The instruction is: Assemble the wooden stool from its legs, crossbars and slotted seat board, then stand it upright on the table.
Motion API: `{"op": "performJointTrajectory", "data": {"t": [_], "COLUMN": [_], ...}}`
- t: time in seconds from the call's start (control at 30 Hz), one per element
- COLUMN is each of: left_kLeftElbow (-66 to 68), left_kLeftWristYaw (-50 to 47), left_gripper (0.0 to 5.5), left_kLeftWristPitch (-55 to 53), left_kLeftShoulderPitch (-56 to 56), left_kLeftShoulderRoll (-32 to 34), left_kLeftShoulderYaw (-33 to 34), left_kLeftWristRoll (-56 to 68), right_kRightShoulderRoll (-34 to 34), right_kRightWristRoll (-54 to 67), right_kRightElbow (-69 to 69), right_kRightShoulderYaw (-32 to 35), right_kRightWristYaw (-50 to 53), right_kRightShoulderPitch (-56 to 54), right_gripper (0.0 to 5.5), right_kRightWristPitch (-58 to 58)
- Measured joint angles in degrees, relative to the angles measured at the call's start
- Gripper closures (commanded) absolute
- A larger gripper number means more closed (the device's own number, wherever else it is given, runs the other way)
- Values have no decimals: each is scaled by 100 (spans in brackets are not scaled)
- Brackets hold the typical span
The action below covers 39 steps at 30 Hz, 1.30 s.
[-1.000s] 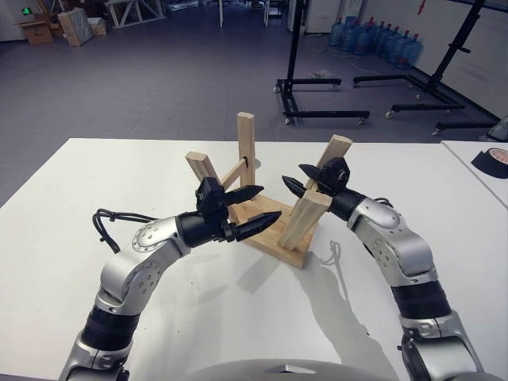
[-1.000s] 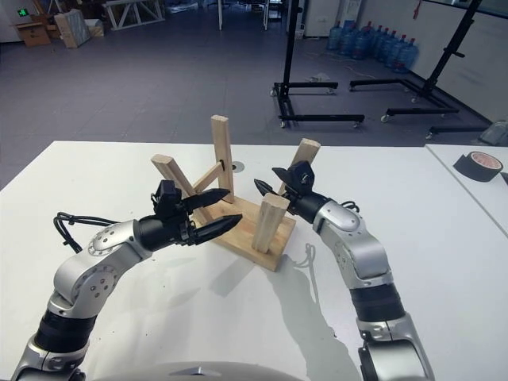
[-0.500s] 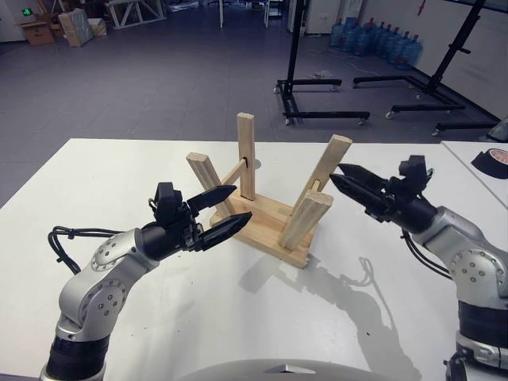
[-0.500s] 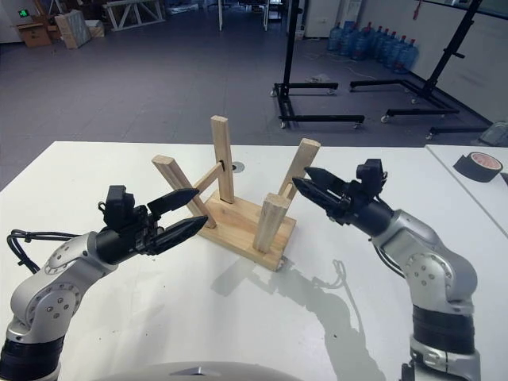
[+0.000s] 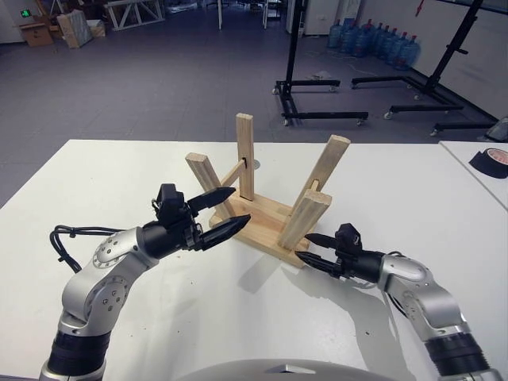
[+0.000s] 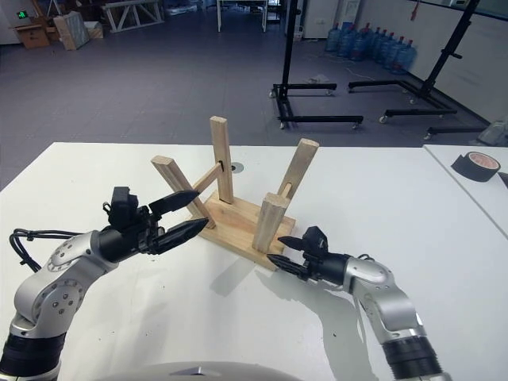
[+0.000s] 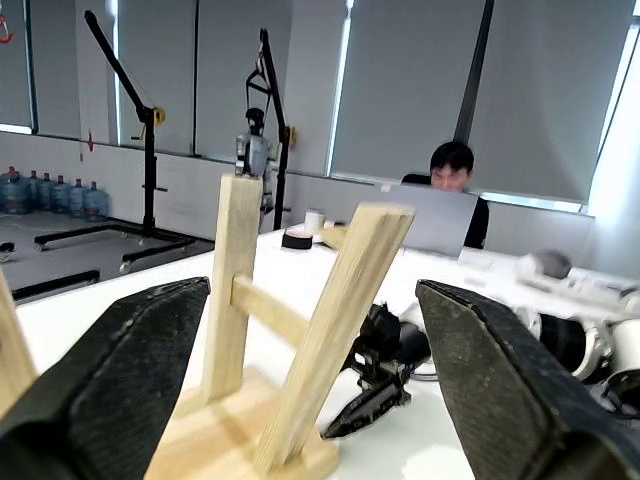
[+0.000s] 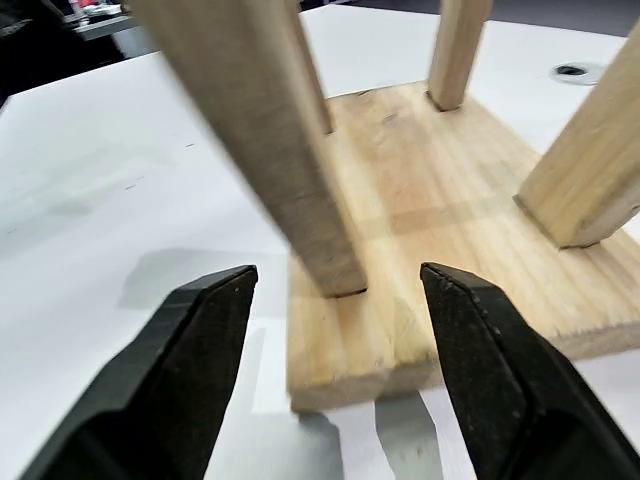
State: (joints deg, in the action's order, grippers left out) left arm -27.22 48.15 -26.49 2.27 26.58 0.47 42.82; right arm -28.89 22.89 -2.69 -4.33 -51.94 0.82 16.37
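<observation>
Legs (image 5: 245, 155) are pointing at the ceiling: the stool (image 5: 270, 198) is sitting upside down, its seat board (image 5: 266, 226) lying flat on the table (image 5: 119, 175), with all four legs and the crossbars (image 5: 232, 173) looking slotted in. Assembly isn't done yet: the left leg still leans out and needs straightening before the flip. Right gripper (image 5: 303, 246) is hanging low at the seat board's near corner, jaws spread either side of that edge, apparently set to pinch it to hold the stool still. Left gripper (image 5: 240, 203) is hovering, jaws wide apart, at the seat board's left side by the leaning leg (image 5: 202, 176), probably to straighten that leg.
</observation>
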Motion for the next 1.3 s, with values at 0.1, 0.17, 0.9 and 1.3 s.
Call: {"op": "performJointTrajectory", "data": {"t": [0.1,0.17,0.9,1.3], "left_kLeftElbow": [200,285,-126,-311], "left_kLeftWristYaw": [5,38,-82,-264], "left_gripper": [173,173,173,173], "left_kLeftWristPitch": [85,237,358,202], "left_kLeftShoulderPitch": [-1,-4,5,670], "left_kLeftShoulderRoll": [51,153,170,352], "left_kLeftShoulderYaw": [-200,-354,100,2053], "left_kLeftWristRoll": [-392,-768,-426,2451], "right_kRightShoulderRoll": [237,363,-81,-952], "right_kRightWristRoll": [-45,-48,615,1323], "right_kRightElbow": [93,229,507,360], "right_kRightShoulderYaw": [-84,-80,373,50], "right_kRightWristYaw": [58,99,-1279,-3059], "right_kRightShoulderPitch": [-127,-252,-575,-921], "right_gripper": [267,289,441,443], "right_kRightWristPitch": [-89,-162,84,1442]}}
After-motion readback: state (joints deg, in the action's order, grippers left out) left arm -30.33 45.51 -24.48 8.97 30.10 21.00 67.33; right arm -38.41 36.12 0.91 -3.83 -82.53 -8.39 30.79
